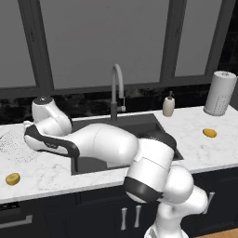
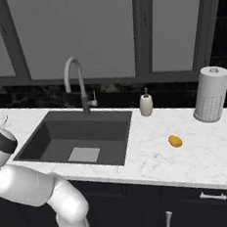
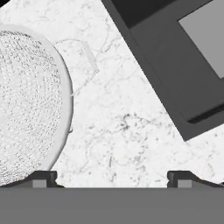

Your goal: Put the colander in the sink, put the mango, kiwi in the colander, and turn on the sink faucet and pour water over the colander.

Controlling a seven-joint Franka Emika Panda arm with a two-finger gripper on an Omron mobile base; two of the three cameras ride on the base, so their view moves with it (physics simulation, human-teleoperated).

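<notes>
- Plainly, the round white colander with fine perforated mesh walls point(image 3: 26, 105) lies on the white marble table point(image 3: 131, 127), left of the dark grey rectangular sink point(image 2: 83, 133); its solid rim curves past a small clear handle-like tab.
- Its far side is cut off by the hand view's edge, and in the left base view it shows as a faint speckled patch point(image 1: 11, 146) partly behind the arm.
- Both dark fingers point(image 3: 43, 178) stand spread wide and released, holding nothing, above bare marble between the colander and the sink's corner.
- On the sink's floor lies a light grey square patch, and the basin is half hidden by the white arm in the left base view.
- Behind the basin rises the tall slim grey gooseneck faucet point(image 2: 75, 82).
- One small oval fruit point(image 1: 12, 178) lies near the table's front edge left of the sink; another orange-yellow oval point(image 2: 175, 141) lies right of the sink, well apart from it. Which is mango and which kiwi is hard to make out.
- Beside the faucet stands a small cream soap bottle point(image 2: 145, 104), and farther right a white paper towel roll point(image 2: 211, 100).
</notes>
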